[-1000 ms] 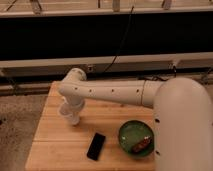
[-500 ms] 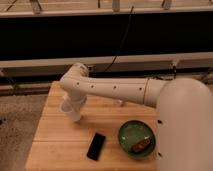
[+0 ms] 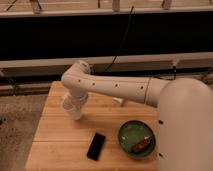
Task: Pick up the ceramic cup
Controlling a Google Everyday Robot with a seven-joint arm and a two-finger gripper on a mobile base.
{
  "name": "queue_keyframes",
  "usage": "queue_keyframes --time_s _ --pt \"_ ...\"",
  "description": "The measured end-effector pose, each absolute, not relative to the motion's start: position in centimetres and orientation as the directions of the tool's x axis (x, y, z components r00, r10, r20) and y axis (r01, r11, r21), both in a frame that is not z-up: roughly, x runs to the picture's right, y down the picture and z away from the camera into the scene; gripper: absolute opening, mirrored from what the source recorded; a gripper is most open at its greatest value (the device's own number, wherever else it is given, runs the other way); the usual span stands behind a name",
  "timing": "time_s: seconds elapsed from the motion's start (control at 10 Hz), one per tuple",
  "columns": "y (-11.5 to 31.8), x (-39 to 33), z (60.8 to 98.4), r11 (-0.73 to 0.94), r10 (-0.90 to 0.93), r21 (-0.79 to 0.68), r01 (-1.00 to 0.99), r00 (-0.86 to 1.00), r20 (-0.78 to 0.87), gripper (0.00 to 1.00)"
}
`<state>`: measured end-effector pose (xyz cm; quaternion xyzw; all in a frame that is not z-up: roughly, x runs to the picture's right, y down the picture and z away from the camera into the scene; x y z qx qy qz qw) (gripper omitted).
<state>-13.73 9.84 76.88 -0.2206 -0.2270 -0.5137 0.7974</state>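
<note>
My gripper (image 3: 74, 107) hangs down from the white arm over the left part of the wooden table (image 3: 55, 145). A white rounded form at its lower end (image 3: 76, 114) touches or hovers just above the table top. It is the ceramic cup, distinct from the white gripper. No other cup shows on the table.
A black phone (image 3: 96, 146) lies at the front middle. A green plate (image 3: 137, 139) holding a brown bar (image 3: 141, 145) sits at the front right. A small white object (image 3: 120, 101) peeks out behind the arm. My white body (image 3: 187, 130) fills the right side.
The arm's elbow has risen and shifted slightly right. The gripper end has lifted a little over the same spot on the table.
</note>
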Motion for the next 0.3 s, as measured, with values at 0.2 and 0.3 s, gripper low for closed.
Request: queue_keyframes --time_s 0.2,0.3 --pt "9.38 -13.45 76.94 0.370 -0.722 -0.117 0.922 0.365 0.588 0.00" --pt "9.18 -13.35 76.93 0.369 -0.724 -0.116 0.922 0.363 0.587 0.00"
